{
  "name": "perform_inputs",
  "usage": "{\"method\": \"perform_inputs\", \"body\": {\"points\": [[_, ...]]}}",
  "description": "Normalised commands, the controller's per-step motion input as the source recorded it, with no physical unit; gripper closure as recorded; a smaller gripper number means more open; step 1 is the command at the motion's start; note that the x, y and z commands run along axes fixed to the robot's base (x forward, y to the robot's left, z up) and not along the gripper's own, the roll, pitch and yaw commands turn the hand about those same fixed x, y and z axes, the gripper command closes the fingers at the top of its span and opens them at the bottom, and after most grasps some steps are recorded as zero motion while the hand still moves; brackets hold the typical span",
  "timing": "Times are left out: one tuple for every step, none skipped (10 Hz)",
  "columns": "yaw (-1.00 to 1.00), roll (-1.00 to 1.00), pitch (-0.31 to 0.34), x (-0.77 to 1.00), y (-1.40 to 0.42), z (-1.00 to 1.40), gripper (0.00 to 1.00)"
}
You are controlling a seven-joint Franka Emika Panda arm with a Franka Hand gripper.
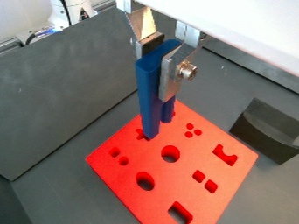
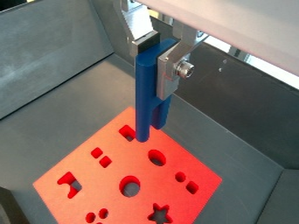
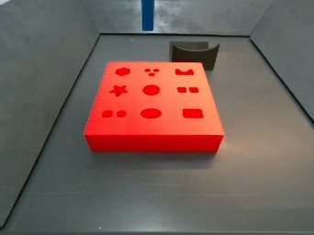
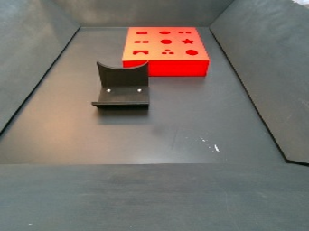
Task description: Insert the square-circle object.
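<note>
My gripper (image 1: pixel 158 58) is shut on the square-circle object (image 1: pixel 152 103), a slim dark-blue peg of two joined parallel bars, which hangs upright between the silver fingers (image 1: pixel 172 77). Both wrist views show this; the peg (image 2: pixel 146 96) hangs over the red block (image 2: pixel 193 171) with shaped holes, its lower end near the block's edge (image 1: pixel 122 171). In a side view only the peg's lower end (image 3: pixel 149 13) shows at the top, well above the red block (image 3: pixel 153 124). The gripper itself is out of both side views.
A dark grey curved stand (image 3: pixel 193 55) sits on the floor beside the red block; it also shows in a side view (image 4: pixel 121 87) and a wrist view (image 1: pixel 271 129). Grey walls (image 3: pixel 50 110) slope up round the floor. The red block (image 4: pixel 169 60) lies near the back wall.
</note>
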Motion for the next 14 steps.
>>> {"method": "perform_inputs", "body": {"points": [[-0.31, 0.00, 0.000, -0.07, -0.01, -0.35, 1.00], [-0.57, -0.14, 0.000, 0.00, 0.00, -0.77, 1.00], [-0.54, -0.23, -0.003, 0.03, 0.00, -0.61, 1.00], [-0.49, -0.27, -0.021, 0.07, 0.00, -0.53, 1.00], [-0.49, -0.29, -0.011, 0.05, 0.00, -0.50, 1.00], [-0.53, -0.28, 0.000, 0.00, 0.00, -0.51, 1.00], [-0.60, -0.28, 0.000, 0.00, 0.00, -0.51, 1.00], [-0.67, -0.28, -0.034, 0.00, 0.00, -0.49, 1.00], [-0.63, -0.20, -0.113, -0.13, 0.00, -0.63, 1.00], [-0.73, -0.21, -0.156, -0.25, 0.00, -0.59, 1.00], [-0.89, -0.08, -0.117, -0.20, 0.00, -0.42, 1.00], [-0.95, -0.12, -0.137, -0.09, 0.00, -0.40, 1.00], [-0.95, -0.16, -0.179, -0.04, -0.02, -0.29, 1.00], [-0.95, -0.16, -0.167, -0.04, -0.02, -0.18, 1.00]]}}
